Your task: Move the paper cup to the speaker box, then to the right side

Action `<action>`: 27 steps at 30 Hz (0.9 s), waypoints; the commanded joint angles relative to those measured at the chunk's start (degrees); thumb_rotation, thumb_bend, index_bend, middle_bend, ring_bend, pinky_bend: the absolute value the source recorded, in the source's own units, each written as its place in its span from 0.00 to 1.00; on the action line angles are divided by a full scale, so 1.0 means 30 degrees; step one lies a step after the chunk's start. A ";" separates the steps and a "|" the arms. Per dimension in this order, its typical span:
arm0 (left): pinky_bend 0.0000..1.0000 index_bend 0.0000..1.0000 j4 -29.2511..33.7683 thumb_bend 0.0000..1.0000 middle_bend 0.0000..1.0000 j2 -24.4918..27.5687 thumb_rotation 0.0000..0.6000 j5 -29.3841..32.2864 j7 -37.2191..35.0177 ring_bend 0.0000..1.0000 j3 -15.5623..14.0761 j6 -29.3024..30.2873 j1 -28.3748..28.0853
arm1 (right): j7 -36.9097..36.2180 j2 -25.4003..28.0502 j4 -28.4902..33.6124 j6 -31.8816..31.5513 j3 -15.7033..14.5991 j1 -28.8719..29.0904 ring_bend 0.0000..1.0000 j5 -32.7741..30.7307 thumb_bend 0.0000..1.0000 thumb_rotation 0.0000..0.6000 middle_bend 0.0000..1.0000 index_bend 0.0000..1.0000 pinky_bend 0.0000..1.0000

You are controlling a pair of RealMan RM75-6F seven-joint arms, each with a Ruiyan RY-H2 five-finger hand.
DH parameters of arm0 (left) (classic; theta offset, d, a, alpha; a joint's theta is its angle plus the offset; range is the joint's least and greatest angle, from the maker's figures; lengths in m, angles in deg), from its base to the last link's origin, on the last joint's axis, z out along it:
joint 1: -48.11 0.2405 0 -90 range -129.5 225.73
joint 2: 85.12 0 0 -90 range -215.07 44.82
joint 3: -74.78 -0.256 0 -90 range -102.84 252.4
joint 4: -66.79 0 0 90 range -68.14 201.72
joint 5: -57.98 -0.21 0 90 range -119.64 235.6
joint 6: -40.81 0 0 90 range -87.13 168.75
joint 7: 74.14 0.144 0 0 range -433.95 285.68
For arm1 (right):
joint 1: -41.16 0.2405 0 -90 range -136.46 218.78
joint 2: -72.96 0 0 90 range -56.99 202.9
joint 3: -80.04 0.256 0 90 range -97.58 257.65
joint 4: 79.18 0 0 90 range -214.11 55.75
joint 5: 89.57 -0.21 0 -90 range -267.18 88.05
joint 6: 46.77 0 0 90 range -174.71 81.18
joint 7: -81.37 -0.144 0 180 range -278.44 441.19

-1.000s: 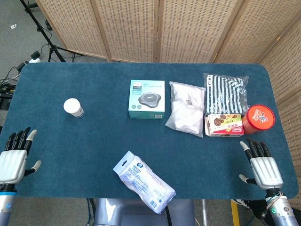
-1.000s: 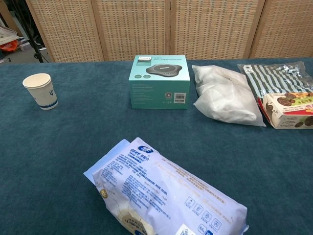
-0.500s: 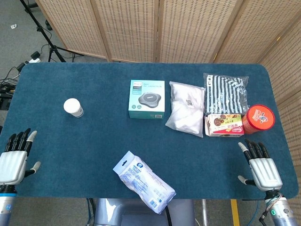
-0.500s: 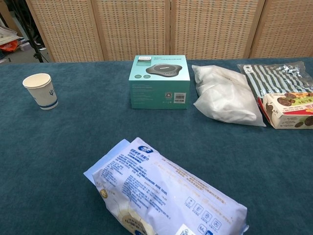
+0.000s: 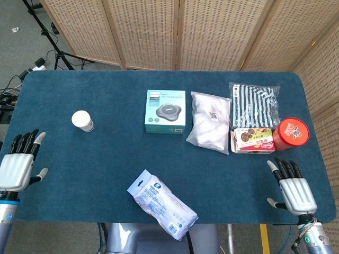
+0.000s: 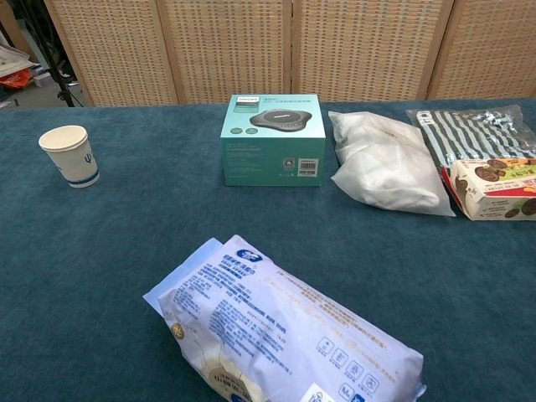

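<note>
Paper cup (image 5: 82, 121) seen upright at far left of table (image 5: 106, 164), well apart from speaker box (image 5: 166, 111) at centre. Left hand (image 5: 17, 168) and right hand (image 5: 294, 188) lie at near corners, fingers spread, apparently nothing held.

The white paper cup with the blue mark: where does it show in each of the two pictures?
Head view: the white paper cup stands upright on the table's left part, left of the teal speaker box.
Chest view: the cup is at the far left, upright.
Shared landmark: the speaker box, to the cup's right in both.
</note>
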 commanded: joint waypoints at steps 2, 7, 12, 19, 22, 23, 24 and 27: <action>0.00 0.01 0.0142 0.24 0.00 0.2320 1.00 0.3750 -0.1556 0.00 0.1861 -0.4299 -0.2512 | 0.0083 -0.0074 -0.0053 0.0117 0.0054 0.0060 0.00 -0.0136 0.10 1.00 0.00 0.00 0.00; 0.00 0.09 -0.1246 0.25 0.00 0.2850 1.00 0.6849 -0.1654 0.00 0.2550 -0.7343 -0.4407 | 0.0127 -0.0178 -0.0124 0.0163 0.0114 0.0116 0.00 -0.0189 0.10 1.00 0.00 0.00 0.00; 0.00 0.10 -0.2895 0.25 0.00 0.2446 1.00 0.9764 -0.1014 0.00 0.2580 -0.9450 -0.6212 | -0.0057 -0.0278 -0.0282 0.0213 0.0168 0.0160 0.00 -0.0241 0.10 1.00 0.00 0.00 0.00; 0.00 0.10 -0.5207 0.25 0.00 0.1820 1.00 1.4021 0.0806 0.00 0.1750 -1.2026 -0.9125 | -0.0111 -0.0388 -0.0438 0.0325 0.0216 0.0226 0.00 -0.0358 0.10 1.00 0.00 0.00 0.00; 0.00 0.10 -0.6331 0.25 0.00 0.1327 1.00 1.5734 0.1615 0.00 0.1091 -1.2992 -1.0413 | -0.0136 -0.0469 -0.0556 0.0534 0.0229 0.0321 0.00 -0.0466 0.10 1.00 0.00 0.00 0.00; 0.00 0.10 -0.6610 0.25 0.00 0.1167 1.00 1.6142 0.1767 0.00 0.0936 -1.3141 -1.0692 | -0.0141 -0.0484 -0.0575 0.0574 0.0236 0.0343 0.00 -0.0485 0.10 1.00 0.00 0.00 0.00; 0.00 0.10 -0.6829 0.25 0.00 0.1028 1.00 1.6515 0.1888 0.00 0.0788 -1.3239 -1.0932 | -0.0144 -0.0493 -0.0582 0.0597 0.0235 0.0356 0.00 -0.0489 0.10 1.00 0.00 0.00 0.00; 0.00 0.10 -0.7463 0.25 0.00 0.0492 1.00 1.7774 0.2188 0.00 0.0221 -1.3460 -1.1747 | -0.0171 -0.0527 -0.0611 0.0596 0.0216 0.0386 0.00 -0.0398 0.10 1.00 0.00 0.00 0.00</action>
